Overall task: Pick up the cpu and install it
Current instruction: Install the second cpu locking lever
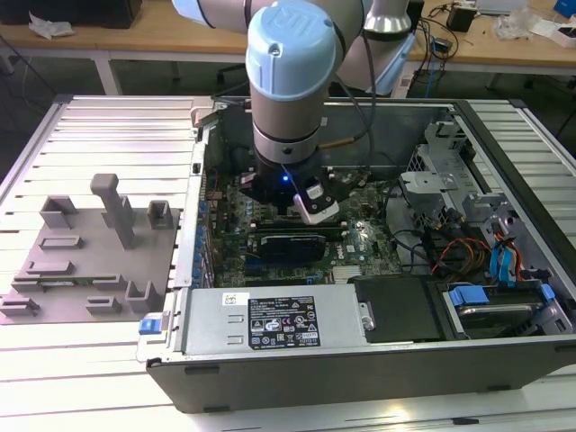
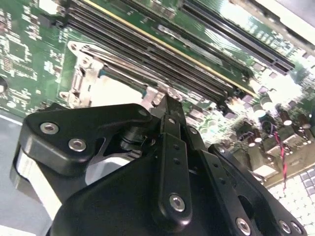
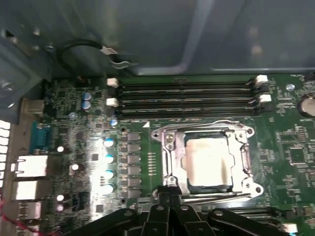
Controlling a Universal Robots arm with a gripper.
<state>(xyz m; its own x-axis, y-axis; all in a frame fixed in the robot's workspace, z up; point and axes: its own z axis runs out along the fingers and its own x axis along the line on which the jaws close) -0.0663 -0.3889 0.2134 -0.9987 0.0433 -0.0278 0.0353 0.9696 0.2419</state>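
The cpu (image 3: 206, 164), a small square chip with a pale silvery top, lies flat inside the silvery metal-framed socket (image 3: 170, 152) on the green motherboard. In the second wrist view the cpu (image 2: 115, 91) shows as a pale patch just past the fingertips. My gripper (image 3: 166, 194) is shut with nothing between its fingers, its tips at the socket's corner beside the cpu. From the second wrist view the gripper (image 2: 166, 105) points down at the socket frame (image 2: 78, 81). In the exterior view the arm's wrist (image 1: 288, 108) stands over the middle of the open computer case.
Memory slots (image 3: 187, 98) run along one side of the socket and capacitors (image 3: 108, 162) stand on another. The case wall (image 3: 147, 29) rises close behind. A power supply (image 1: 270, 324) fills the case's near side, drive bays (image 1: 486, 270) the exterior view's right. A grey fixture tray (image 1: 90, 252) sits outside.
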